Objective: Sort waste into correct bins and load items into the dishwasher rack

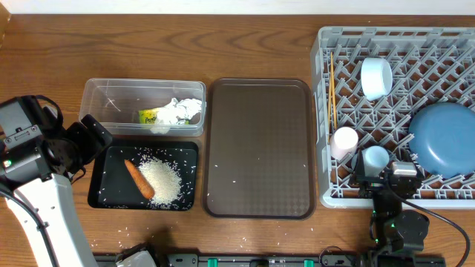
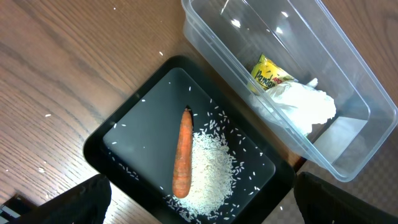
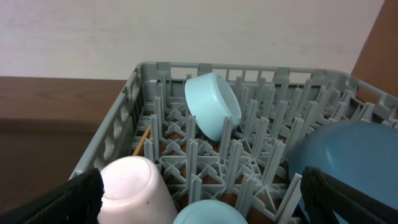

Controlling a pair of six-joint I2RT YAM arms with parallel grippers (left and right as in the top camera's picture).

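1. We see stray rice grains (image 1: 119, 228) on the table, just in front of the black tray (image 1: 104, 194).
2. Left gripper (image 1: 95, 136) is at the black tray's left end. Jaws wide apart, nothing between them.
3. Right gripper (image 1: 386, 172) is over the near edge of the dishwasher rack (image 1: 326, 44). Jaws wide apart, empty.
4. Black tray holds the rice pile (image 1: 162, 180), with the orange bit (image 1: 139, 179) touching its left side.
5. Brown serving tray (image 1: 260, 148) sits between bins and rack, with a few grains on it.
6. Rack, near side: we see the pale pink cup (image 1: 345, 141), which looks mouth-down. Light blue cup (image 1: 375, 157) is just beside it. Dark blue plate (image 1: 441, 137) is propped on pegs at the right.
7. Clear tub (image 1: 96, 93) is right behind the black tray, with the snack wrapper (image 1: 150, 116) and tissue (image 1: 182, 110) inside.
8. Chopsticks (image 1: 332, 100) lie along the rack's left wall. White bowl (image 1: 376, 76) is tipped on its side, farthest back.
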